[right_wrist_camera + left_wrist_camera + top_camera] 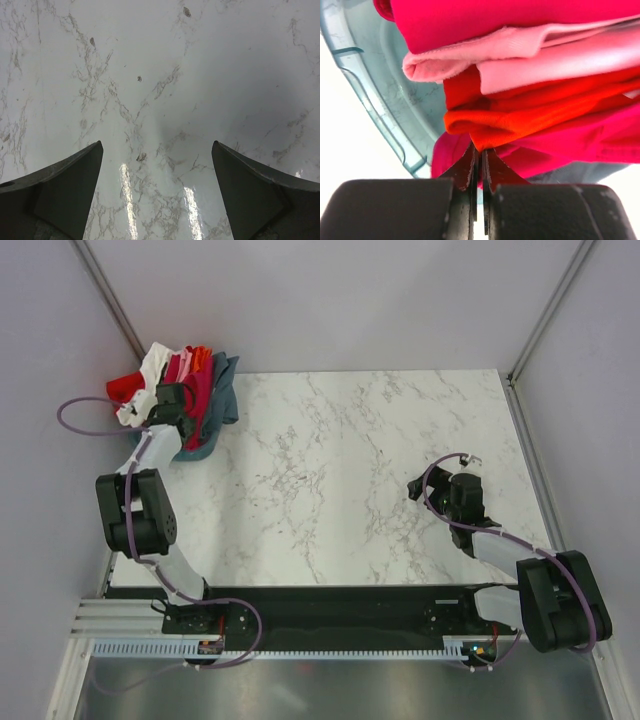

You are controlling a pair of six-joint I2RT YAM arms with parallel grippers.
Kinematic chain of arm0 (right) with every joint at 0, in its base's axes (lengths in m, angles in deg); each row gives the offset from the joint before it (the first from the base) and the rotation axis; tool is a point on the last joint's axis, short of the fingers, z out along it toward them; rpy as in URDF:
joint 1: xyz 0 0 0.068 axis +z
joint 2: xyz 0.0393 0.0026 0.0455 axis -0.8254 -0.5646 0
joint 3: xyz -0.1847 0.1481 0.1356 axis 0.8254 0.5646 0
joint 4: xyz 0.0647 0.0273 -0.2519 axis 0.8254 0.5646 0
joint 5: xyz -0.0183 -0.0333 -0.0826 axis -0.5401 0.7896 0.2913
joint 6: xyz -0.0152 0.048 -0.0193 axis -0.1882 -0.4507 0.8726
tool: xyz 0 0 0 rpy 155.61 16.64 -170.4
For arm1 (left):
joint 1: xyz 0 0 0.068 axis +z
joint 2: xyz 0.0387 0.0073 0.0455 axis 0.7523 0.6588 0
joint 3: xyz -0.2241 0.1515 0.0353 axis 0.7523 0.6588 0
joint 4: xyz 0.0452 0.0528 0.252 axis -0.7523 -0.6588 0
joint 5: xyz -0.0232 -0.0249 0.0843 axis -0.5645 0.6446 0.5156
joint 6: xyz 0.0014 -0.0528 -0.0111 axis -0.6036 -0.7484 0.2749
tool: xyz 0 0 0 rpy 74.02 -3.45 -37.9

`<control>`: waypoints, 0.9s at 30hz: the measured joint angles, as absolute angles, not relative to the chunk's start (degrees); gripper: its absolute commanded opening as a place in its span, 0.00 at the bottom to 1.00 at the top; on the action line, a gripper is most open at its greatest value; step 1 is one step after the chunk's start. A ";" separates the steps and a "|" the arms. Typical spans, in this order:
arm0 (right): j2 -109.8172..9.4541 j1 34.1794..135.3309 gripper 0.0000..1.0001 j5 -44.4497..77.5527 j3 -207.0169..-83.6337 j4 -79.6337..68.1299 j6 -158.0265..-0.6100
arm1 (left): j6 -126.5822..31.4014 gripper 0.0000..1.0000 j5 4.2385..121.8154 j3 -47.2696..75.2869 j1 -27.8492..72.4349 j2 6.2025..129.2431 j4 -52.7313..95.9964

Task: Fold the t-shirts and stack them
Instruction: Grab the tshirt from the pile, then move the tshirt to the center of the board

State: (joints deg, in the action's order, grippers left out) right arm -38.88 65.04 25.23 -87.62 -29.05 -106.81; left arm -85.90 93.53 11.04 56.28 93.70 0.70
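progress: zero, nothing folded yet | t-shirts heaped in bluish bin, far-left corner | left claw pinched shut at the orange shirt fold, grip unclear | right claw wide open over tabletop, well apart

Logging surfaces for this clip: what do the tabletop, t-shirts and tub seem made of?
Tabletop: glossy white slab with grey veins and light glints; marble or laminate, unclear. T-shirts: soft matte knit cloth, fuzzy folded edges. Tub: translucent teal, smooth moulded rim, likely plastic.
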 measured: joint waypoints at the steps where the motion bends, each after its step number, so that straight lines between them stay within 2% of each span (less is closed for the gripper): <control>1: -38.88 65.04 0.99 25.23 -87.62 -29.05 -106.83 | -85.86 0.02 93.42 11.04 56.28 92.80 0.31; 8: -39.36 65.04 0.99 25.06 -87.62 -29.02 -106.83 | -85.86 0.02 93.16 10.74 56.28 78.84 -2.34; 13: -39.36 65.04 0.99 25.01 -87.62 -29.09 -106.83 | -85.86 0.02 92.57 5.14 56.30 70.29 -4.81; 22: -39.34 65.04 0.99 25.01 -87.62 -29.20 -106.83 | -85.86 0.02 87.50 -6.53 56.34 64.63 -5.14; 27: -39.34 65.04 0.99 24.97 -87.62 -29.48 -106.83 | -87.47 0.02 78.03 -8.71 55.97 62.66 -4.35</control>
